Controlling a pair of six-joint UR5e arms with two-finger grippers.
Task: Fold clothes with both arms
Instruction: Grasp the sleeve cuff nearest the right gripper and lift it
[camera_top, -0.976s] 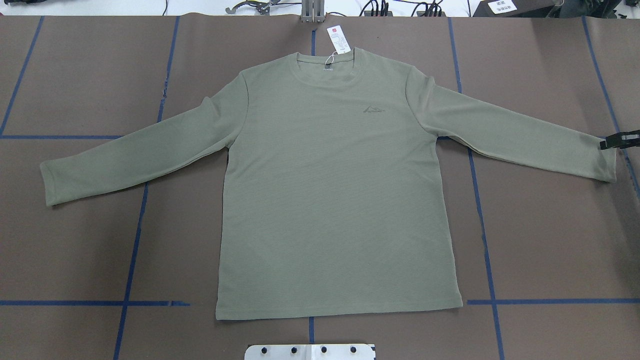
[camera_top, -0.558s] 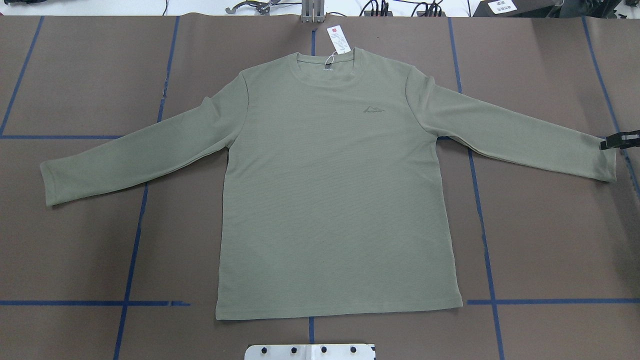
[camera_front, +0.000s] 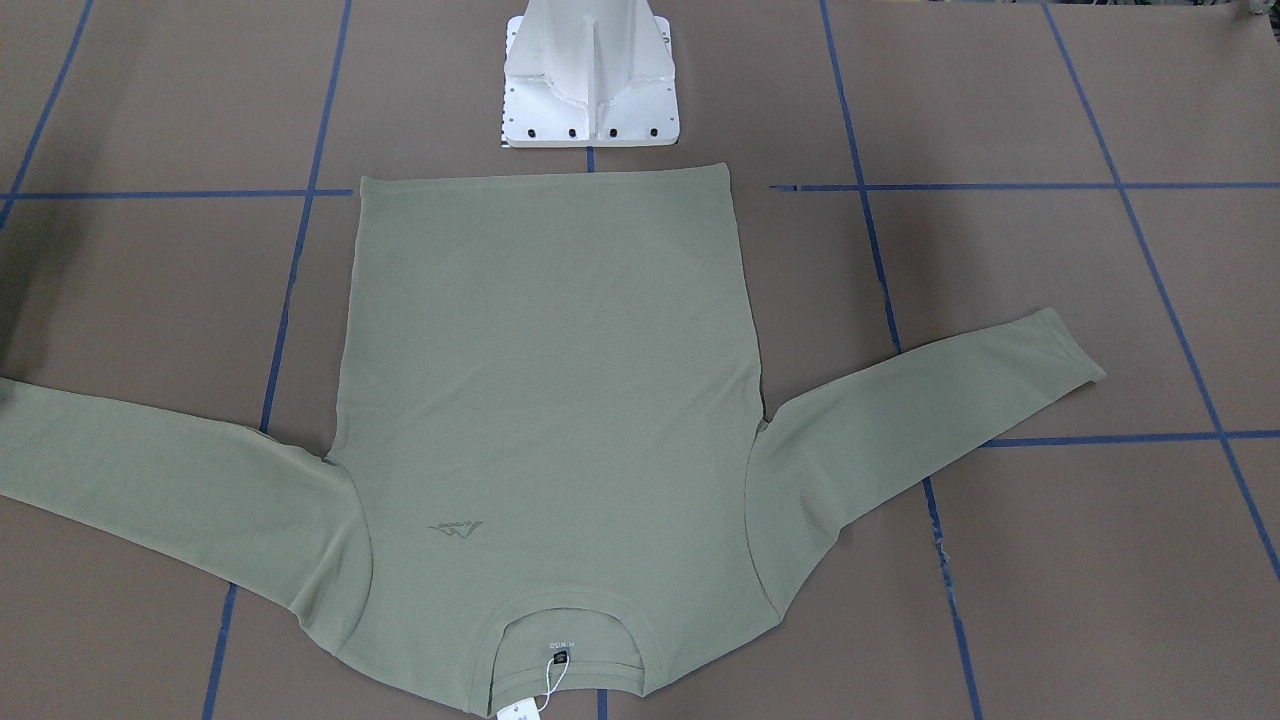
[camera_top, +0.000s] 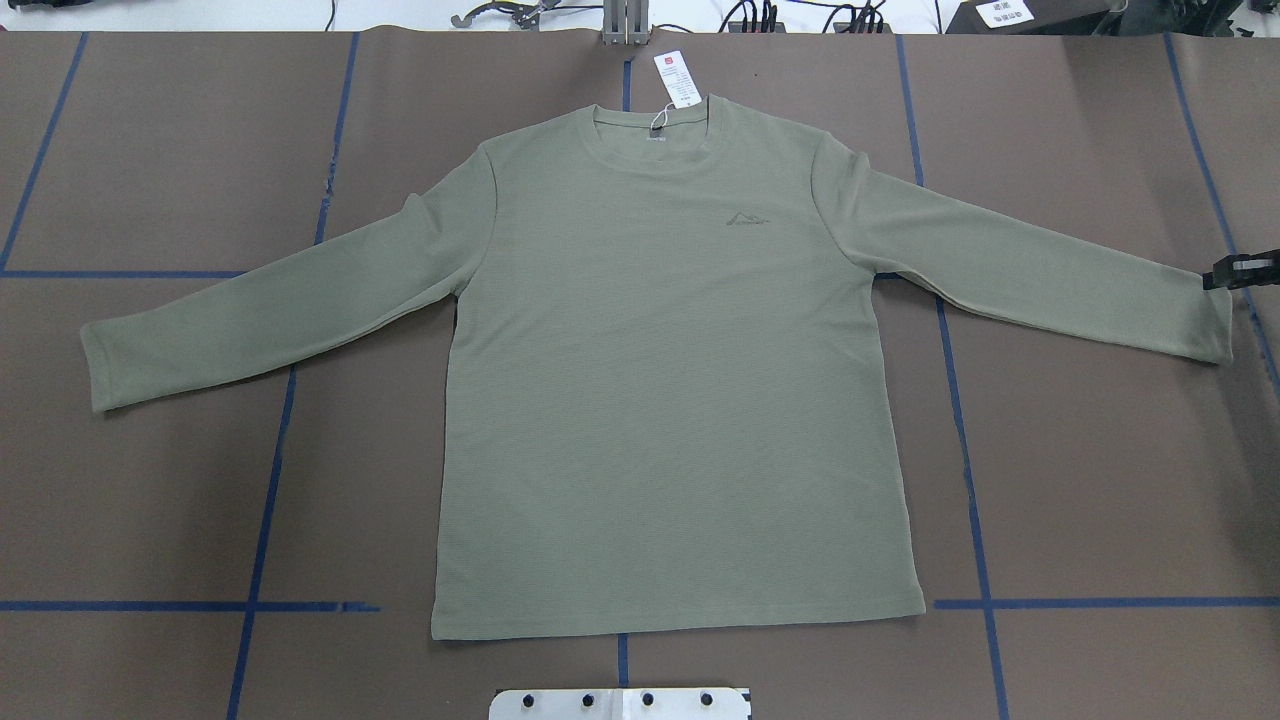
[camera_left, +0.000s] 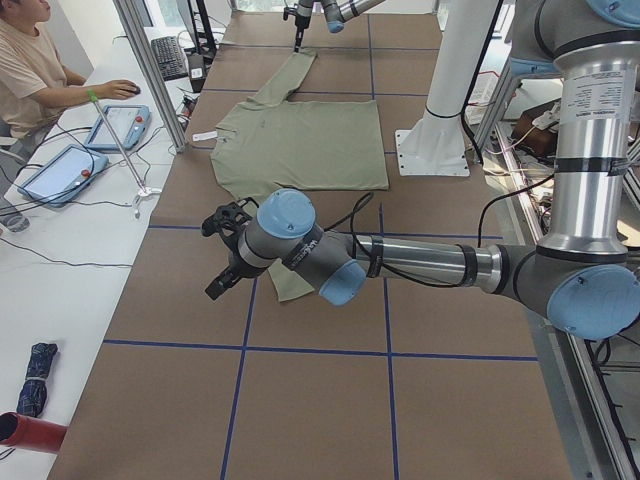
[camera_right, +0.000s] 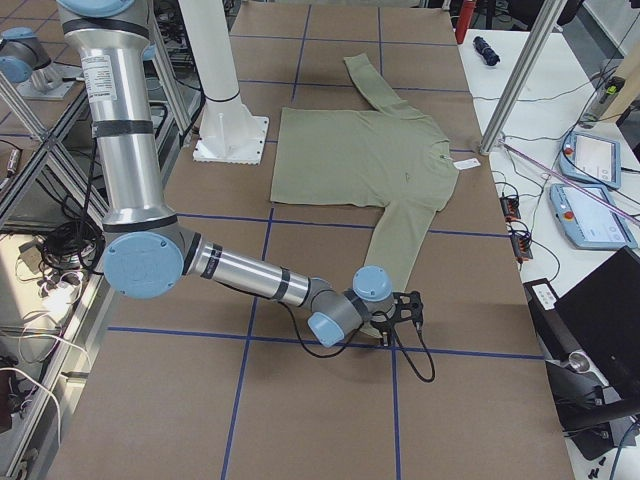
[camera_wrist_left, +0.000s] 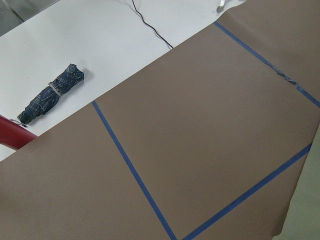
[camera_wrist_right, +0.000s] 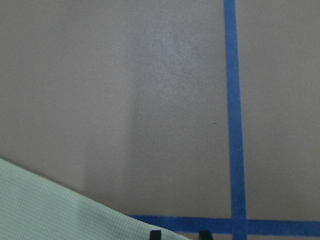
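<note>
In the front-facing view my shirt (camera_front: 545, 400) lies flat and front up on the brown table cover (camera_front: 1000, 300). The white pedestal (camera_front: 590, 80) stands just off its hem, and the hang tag (camera_front: 520, 708) sits at the collar on the opposite side. Both sleeves are spread outward. Neither of my grippers shows here.

From overhead, my right gripper (camera_top: 1215, 275) comes in at the shirt's left cuff, at the corner nearer the collar. I cannot tell whether it touches the cloth or sits just over it. My left gripper does not show here.

From the left end of the table, my left gripper (camera_left: 222, 280) hangs just beside the shirt's right cuff, off the end of the sleeve. Its fingers are spread wide.

From the right end, my right gripper is at the tip of the shirt's left sleeve.

My left wrist camera sees brown cover crossed by blue tape (camera_wrist_left: 135, 170), with a sliver of the shirt at the right edge. A folded umbrella (camera_wrist_left: 50, 97) lies well away from the shirt on white tabletop.

My right wrist camera shows my two fingertips (camera_wrist_right: 155, 234) spread apart with the sleeve's edge between them, not yet pinched. The sleeve's edge reaches up to one tip.
</note>
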